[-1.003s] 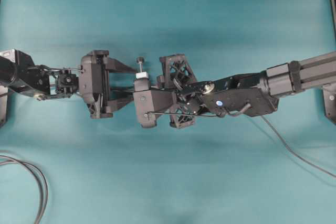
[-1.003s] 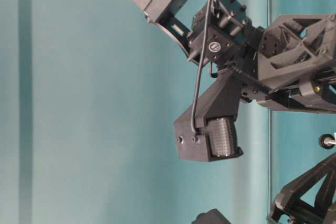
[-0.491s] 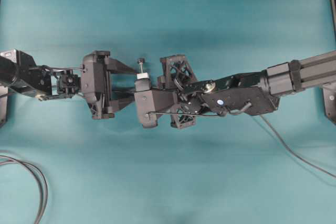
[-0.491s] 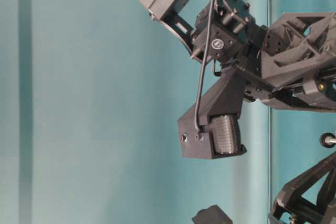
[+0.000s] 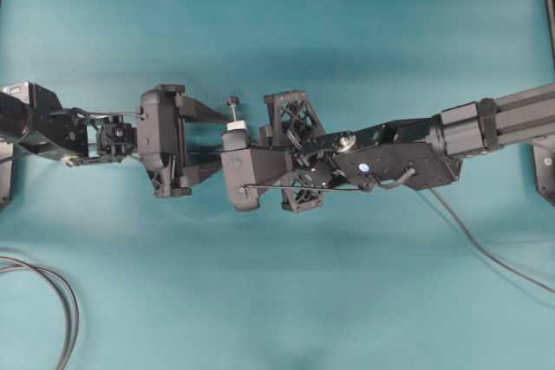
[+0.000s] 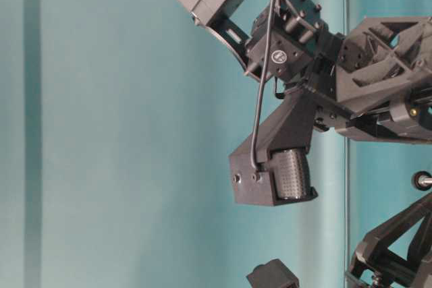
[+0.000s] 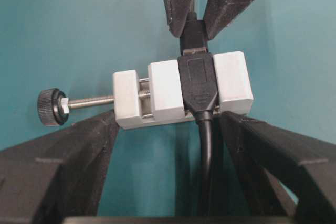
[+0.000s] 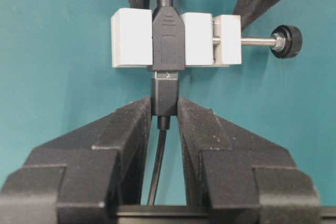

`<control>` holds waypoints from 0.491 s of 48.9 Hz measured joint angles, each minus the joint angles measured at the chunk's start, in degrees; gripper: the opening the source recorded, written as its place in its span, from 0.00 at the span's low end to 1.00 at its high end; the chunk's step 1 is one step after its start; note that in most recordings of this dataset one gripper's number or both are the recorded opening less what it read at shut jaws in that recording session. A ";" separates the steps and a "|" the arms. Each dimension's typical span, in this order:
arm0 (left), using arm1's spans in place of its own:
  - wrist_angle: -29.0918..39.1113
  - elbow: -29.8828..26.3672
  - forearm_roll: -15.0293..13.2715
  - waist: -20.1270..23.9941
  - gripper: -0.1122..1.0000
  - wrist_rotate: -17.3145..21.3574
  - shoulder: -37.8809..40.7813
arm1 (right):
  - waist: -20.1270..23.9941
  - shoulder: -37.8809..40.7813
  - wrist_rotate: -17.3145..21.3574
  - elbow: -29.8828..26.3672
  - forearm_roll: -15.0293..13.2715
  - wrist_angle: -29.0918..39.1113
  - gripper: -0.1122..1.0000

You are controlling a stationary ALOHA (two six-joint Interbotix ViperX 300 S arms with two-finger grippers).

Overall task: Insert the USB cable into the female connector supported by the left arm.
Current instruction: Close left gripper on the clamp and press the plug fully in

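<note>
The female connector (image 7: 197, 85) is a black socket clamped in a white block (image 7: 168, 90) with a black-knobbed screw (image 7: 51, 106). The block (image 5: 234, 138) hangs in the air mid-scene. My left gripper (image 7: 169, 124) is open wide, and its fingertips (image 7: 107, 121) hold the block. Its thin cable runs back between them. The USB cable's black plug (image 8: 165, 97) meets the socket (image 8: 168, 38) with a sliver of metal tip showing. My right gripper (image 8: 165, 109) is shut on the plug body.
A doubled loop of thicker cable (image 5: 62, 301) lies at the lower left of the teal table. Another cable (image 5: 486, 249) trails from the right arm toward the lower right. The right wrist camera housing (image 6: 270, 180) hangs low in the table-level view.
My left gripper has crept a little to the right. The right gripper with the plug has barely moved. Neither gripper's opening has changed.
</note>
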 measured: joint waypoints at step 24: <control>1.67 -1.41 -0.09 -0.88 0.85 0.09 0.18 | -0.09 0.79 -3.34 -0.18 0.00 -1.76 0.28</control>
